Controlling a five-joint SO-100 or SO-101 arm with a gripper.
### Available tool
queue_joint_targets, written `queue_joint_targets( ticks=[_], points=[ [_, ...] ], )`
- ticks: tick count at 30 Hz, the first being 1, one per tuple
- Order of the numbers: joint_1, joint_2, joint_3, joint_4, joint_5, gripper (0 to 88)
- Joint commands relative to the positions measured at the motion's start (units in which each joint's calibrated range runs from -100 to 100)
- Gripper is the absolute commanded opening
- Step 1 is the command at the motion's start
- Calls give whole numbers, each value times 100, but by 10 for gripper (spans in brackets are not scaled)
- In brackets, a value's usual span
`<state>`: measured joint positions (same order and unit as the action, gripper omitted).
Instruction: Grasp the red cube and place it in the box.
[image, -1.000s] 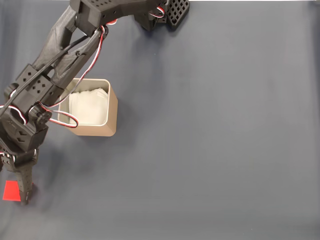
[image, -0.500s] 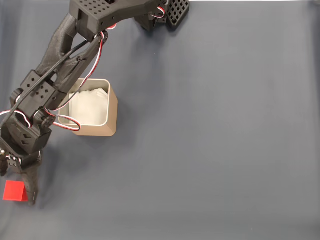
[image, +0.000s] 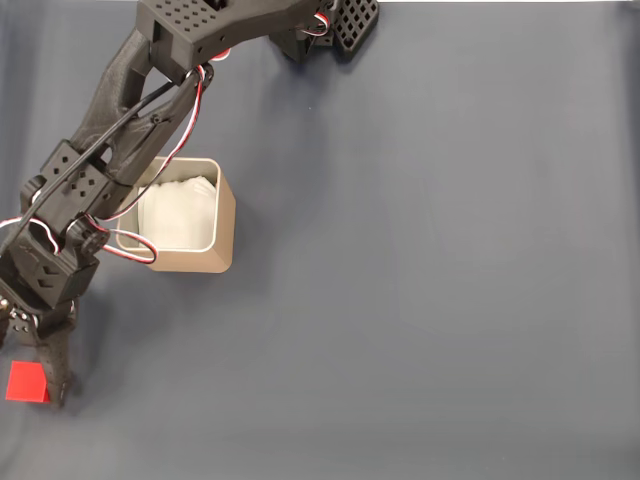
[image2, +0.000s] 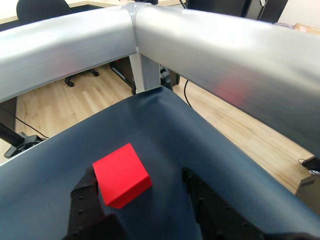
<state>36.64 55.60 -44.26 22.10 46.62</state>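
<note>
1. Currently, the tool (image2: 145, 200) is standing with its jaws apart around the red cube (image2: 121, 175), which is sitting on the worktop (image: 420, 300) at the lower left edge of the fixed view; one finger (image2: 90, 210) is touching the cube's left face in the wrist view, while the other finger (image2: 210, 205) is standing apart from it.
2. Step in hand, as judged: closing on the cube. The tool is needing to centre itself so both fingers are meeting flat faces squarely, since a corner is pointing between them.
3. Cube (image: 27, 381): bright red, matte, sharp-edged, plain faces; probably light and rigid.
4. Box (image: 225, 215): tan, square with rounded corners, thin pale rim, white paper inside; standing well apart from the cube, nearer the arm's base.
5. Worktop cover: dark blue-grey, smooth, slightly sheened sheet, creasing toward its corner in the wrist view.
</note>
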Motion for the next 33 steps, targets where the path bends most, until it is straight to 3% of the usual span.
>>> queue_joint_targets(
  ticks=[1,33],
  points=[
    [38,-112,-287,-113,24,415],
    [166,-544,187,-187,-39,278]
  ],
)
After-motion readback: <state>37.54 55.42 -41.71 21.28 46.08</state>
